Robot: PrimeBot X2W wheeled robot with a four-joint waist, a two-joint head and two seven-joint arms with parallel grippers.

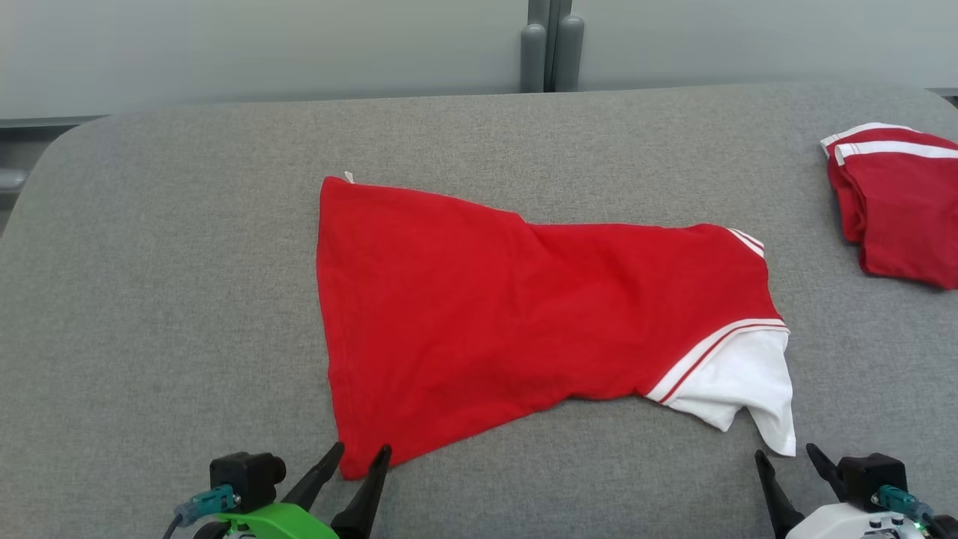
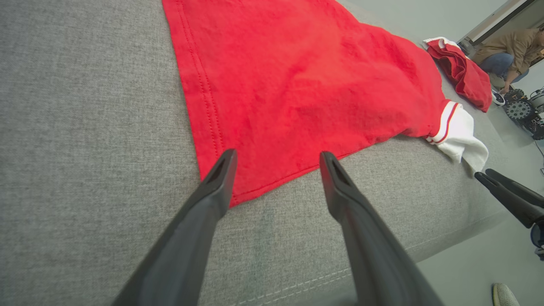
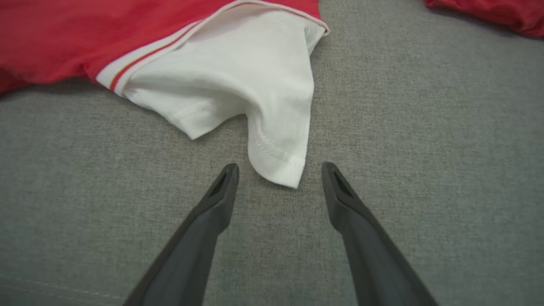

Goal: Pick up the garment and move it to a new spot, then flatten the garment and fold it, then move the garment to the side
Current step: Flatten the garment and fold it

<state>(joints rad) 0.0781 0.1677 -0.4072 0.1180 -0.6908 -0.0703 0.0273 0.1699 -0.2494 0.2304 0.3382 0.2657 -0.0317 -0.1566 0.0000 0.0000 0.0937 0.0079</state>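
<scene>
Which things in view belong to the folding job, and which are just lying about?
In the job:
- spread garment
- left hand, open at its near red corner
- right hand, open by its white sleeve

Lying about:
- folded garment, far right on the table
- person in the background

Red garment (image 1: 524, 314) — white sleeve, spread flat, slightly rumpled
</scene>
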